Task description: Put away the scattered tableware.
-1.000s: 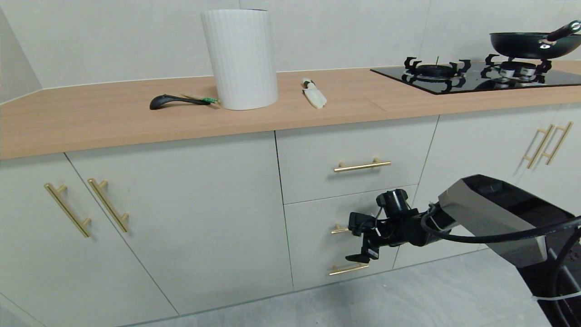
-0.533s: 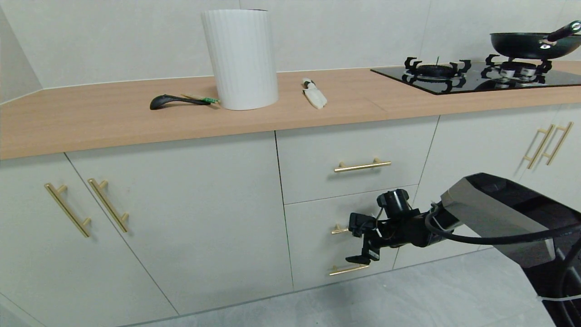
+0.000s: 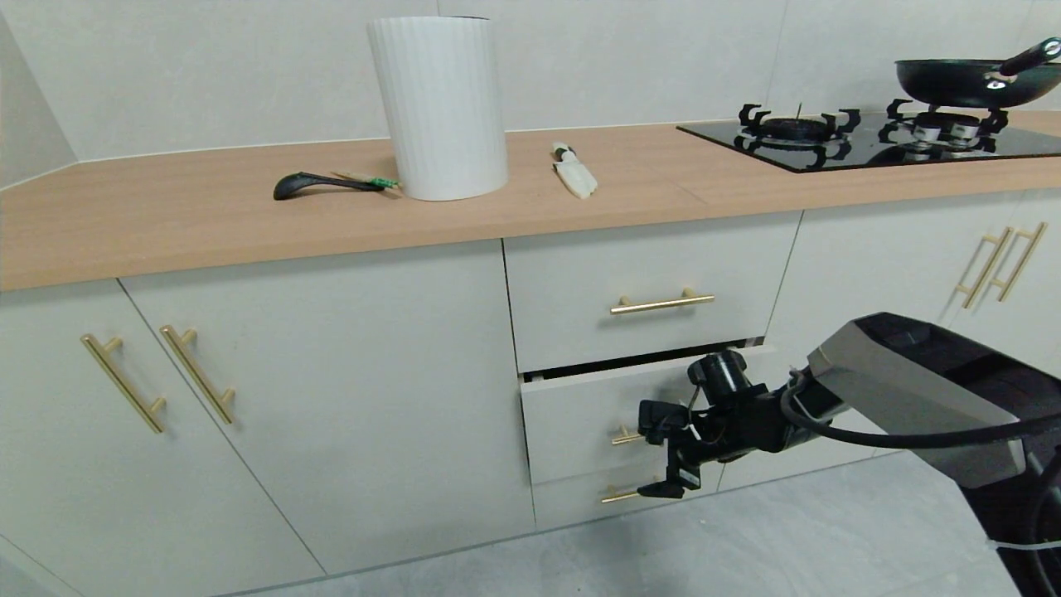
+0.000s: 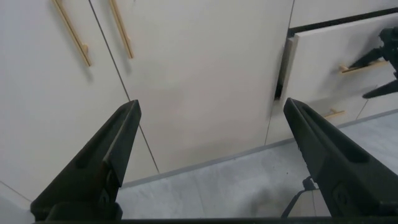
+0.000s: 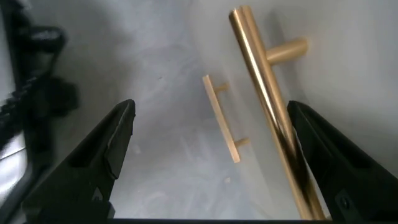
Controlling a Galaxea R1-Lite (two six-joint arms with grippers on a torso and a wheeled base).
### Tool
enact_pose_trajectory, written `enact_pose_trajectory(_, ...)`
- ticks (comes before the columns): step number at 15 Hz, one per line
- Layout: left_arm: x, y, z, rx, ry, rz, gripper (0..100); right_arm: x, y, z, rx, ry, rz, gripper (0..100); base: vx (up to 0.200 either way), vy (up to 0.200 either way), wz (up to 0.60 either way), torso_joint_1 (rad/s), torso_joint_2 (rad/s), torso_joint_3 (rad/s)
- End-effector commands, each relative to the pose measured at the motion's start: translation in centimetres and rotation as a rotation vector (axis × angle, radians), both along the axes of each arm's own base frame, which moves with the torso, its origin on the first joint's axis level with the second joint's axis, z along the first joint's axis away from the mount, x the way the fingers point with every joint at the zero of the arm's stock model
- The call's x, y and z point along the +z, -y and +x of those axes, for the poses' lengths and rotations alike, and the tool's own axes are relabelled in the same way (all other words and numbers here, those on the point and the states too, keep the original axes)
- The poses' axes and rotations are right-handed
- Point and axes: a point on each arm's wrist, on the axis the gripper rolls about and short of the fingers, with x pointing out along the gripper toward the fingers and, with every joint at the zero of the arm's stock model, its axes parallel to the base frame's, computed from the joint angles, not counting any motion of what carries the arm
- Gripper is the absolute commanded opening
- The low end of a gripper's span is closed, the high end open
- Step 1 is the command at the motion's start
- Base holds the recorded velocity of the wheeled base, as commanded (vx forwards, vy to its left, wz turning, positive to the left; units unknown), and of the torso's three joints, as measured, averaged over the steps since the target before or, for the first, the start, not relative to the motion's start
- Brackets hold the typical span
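In the head view a black spoon (image 3: 319, 184) lies on the wooden countertop (image 3: 166, 224), left of its middle and back from the front edge, with a pair of green-banded chopsticks (image 3: 366, 178) just behind its handle. Both end beside a tall white ribbed container (image 3: 438, 108). A white utensil (image 3: 574, 172) lies on the container's other side, slightly apart from it. A black hob (image 3: 870, 141) carrying a dark pan (image 3: 953, 79) occupies the countertop's far right end. Below the countertop, the middle drawer (image 3: 580, 414) stands a little way out of its stack, a dark gap along its top edge. The right gripper (image 3: 645, 452) is at that drawer's front, its fingers set one above the other around the gold handle (image 3: 626, 435). In the left wrist view the left gripper (image 4: 211, 104) is spread wide with nothing between its fingers, facing the pale cabinet door (image 4: 205, 81), and the protruding drawer shows beyond it. In the right wrist view the right gripper (image 5: 210, 106) is likewise wide open. The gold handle runs between its fingers, close to one of them, and whether they touch cannot be told. The bottom drawer's handle (image 5: 222, 118) shows farther off.
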Motion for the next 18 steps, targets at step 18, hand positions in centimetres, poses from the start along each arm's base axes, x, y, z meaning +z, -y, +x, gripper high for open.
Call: enact_pose_trajectory(18, 0.0, 0.0, 0.0, 0.002, 0.0, 0.004, 100, 12.7, 2.2, -11.4, 0.035, 0.089, 0.056, 100, 0.0, 0.0, 0.0, 0.0, 0.0, 0.0)
